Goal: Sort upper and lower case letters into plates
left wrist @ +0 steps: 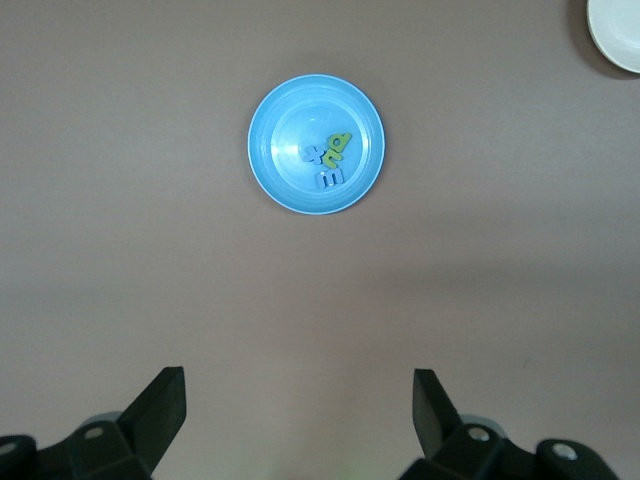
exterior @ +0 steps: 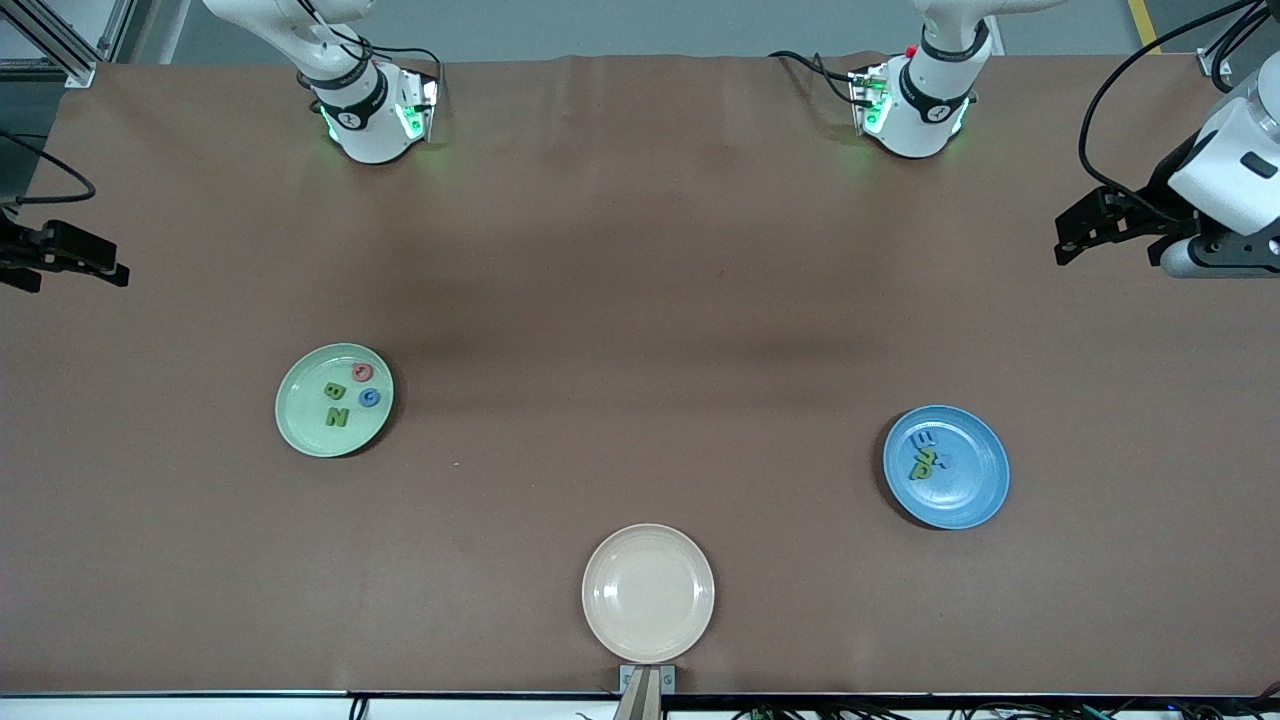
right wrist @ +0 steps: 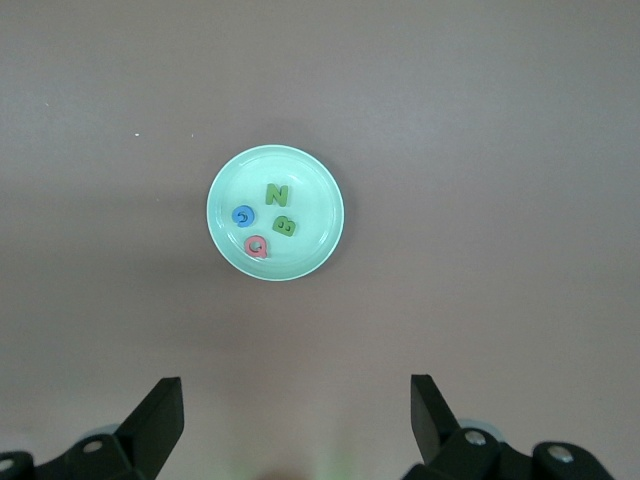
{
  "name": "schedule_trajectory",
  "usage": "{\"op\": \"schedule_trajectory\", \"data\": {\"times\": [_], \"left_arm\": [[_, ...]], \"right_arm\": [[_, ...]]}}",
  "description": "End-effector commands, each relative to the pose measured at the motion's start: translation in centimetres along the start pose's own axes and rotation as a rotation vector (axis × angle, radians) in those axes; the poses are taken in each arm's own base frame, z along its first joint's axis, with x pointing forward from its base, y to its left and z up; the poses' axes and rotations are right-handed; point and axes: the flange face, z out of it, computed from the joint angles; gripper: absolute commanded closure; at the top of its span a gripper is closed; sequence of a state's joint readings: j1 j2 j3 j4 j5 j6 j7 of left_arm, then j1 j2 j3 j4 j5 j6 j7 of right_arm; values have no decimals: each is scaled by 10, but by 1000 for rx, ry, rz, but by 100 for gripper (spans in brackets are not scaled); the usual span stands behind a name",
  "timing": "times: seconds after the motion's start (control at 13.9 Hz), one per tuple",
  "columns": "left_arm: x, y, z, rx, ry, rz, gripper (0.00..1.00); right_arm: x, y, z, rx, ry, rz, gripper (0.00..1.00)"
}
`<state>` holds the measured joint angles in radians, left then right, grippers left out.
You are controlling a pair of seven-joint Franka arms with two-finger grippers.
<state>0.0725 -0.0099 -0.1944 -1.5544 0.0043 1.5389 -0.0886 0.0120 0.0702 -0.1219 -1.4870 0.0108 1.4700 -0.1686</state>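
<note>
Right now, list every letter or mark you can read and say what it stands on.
"N": green block in the green plate.
"B": green block beside it.
"G": blue round block, same plate.
Pink round block: letter unclear.
Blue plate: three overlapping letter blocks, not surely readable.
Cream plate: no text.

Brown table (exterior: 640,280) with green plate (exterior: 300,425), blue plate (exterior: 975,480), beige plate (exterior: 648,592).

pale green plate (exterior: 300,425) | blue plate (exterior: 975,490) | beige plate (exterior: 648,592) | brown table (exterior: 640,250)
</note>
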Motion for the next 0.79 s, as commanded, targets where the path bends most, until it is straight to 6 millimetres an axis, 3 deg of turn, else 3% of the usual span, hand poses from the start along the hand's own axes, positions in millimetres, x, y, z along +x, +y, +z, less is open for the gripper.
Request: {"op": "schedule_trajectory", "data": {"times": [0.0,0.72], "left_arm": [[-1,0,-3,-12,9,12,0],[-1,-1,-2,-13,4,9,0]], "right_arm": [[-15,-7,-8,-22,17,-13,0],[-51,-11,-30,-17,49,-12,0]]}}
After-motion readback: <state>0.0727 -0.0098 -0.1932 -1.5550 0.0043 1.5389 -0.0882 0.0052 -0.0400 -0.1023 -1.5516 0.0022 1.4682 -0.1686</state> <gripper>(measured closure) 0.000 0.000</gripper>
